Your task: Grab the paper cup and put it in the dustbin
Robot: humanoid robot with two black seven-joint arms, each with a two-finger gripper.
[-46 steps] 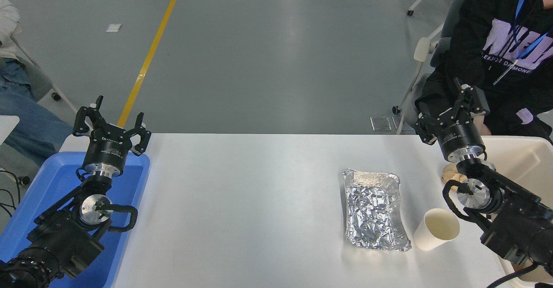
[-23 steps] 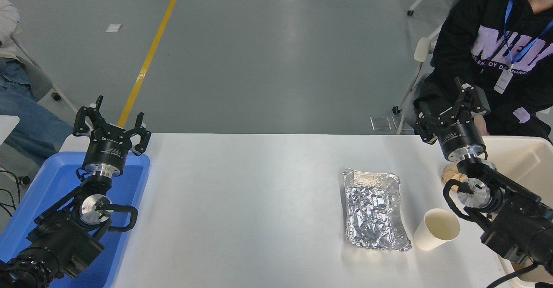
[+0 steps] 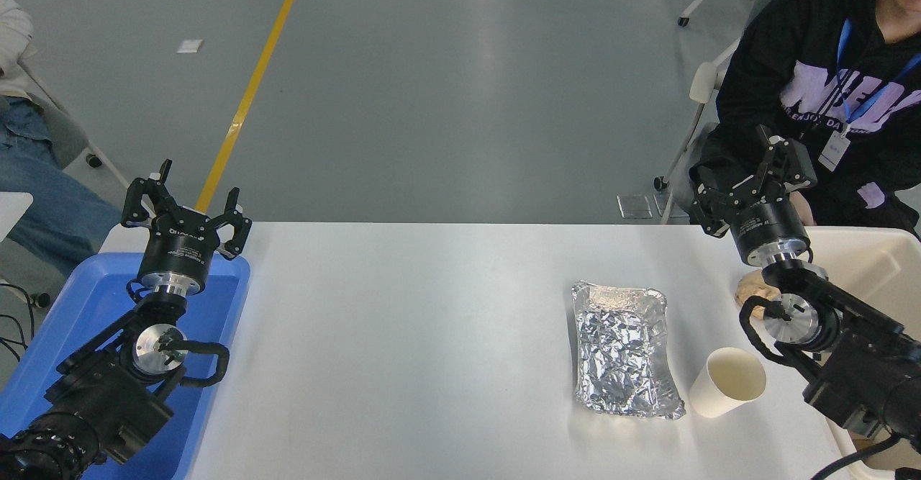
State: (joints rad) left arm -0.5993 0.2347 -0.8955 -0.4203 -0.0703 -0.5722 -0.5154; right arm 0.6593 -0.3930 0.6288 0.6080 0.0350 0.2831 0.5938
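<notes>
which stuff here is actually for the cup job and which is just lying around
For the job:
paper cup
dustbin
right claw, open

Just lying about:
foil tray
crumpled paper ball
blue tray
left claw, parked, open

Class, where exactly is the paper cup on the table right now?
In the head view the paper cup stands on the white table at its near right, just right of the silver foil tray and left of the right arm.
</notes>
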